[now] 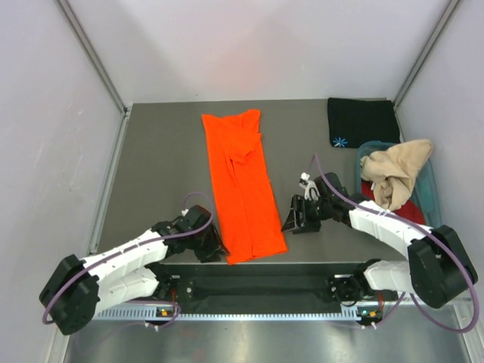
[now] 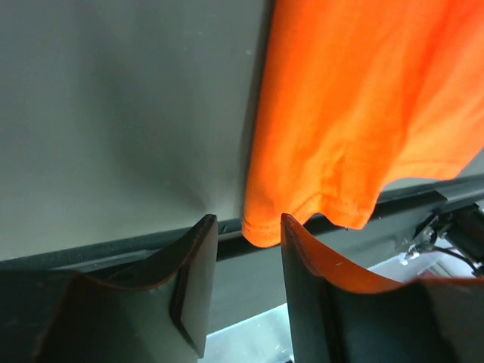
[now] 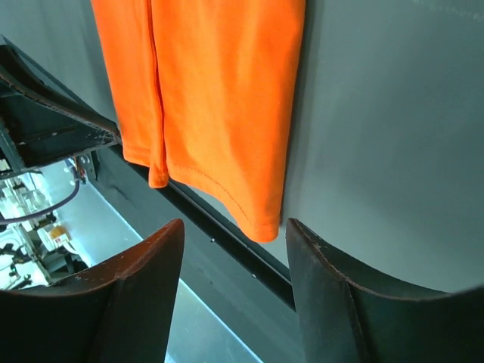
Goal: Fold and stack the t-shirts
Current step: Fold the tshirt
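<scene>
Our left hand (image 2: 249,221) and right hand (image 3: 234,224) each stand part-open, gripping nothing, astride a hem corner of the orange t-shirt (image 1: 240,189), a long strip on the surface (image 1: 159,166) with its hem at the near edge; we judge it soft and limp, best pinched at those corners.

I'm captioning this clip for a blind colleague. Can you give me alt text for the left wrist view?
A hem corner of the orange t-shirt hangs over the near edge of the grey table, in the gap between the two dark fingers of the left hand, which stand apart. The shirt fills the upper right, the table the left.
</scene>
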Controlling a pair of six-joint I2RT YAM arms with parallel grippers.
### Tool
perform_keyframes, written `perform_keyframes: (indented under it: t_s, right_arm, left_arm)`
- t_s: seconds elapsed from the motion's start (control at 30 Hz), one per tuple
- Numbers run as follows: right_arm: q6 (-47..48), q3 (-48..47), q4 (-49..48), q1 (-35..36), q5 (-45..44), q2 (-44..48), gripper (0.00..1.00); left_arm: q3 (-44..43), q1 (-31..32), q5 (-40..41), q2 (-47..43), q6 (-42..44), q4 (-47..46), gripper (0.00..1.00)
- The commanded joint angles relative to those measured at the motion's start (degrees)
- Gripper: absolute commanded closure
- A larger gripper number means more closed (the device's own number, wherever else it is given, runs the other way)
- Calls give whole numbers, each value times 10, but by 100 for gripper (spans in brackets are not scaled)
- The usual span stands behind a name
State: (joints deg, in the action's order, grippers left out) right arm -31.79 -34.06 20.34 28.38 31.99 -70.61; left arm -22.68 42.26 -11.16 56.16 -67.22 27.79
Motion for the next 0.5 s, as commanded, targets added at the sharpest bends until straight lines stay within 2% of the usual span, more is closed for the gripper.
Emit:
perform_keyframes:
  t_s: [0.0,0.47]
  right_arm:
    - [-3,0,-43,4,12,-11,43]
    - [23,36,-48,4,31,-44,42]
  left_arm:
    - [4,9,18,18,-28,-36,57]
    - [48,14,-17,32,-67,-102,61]
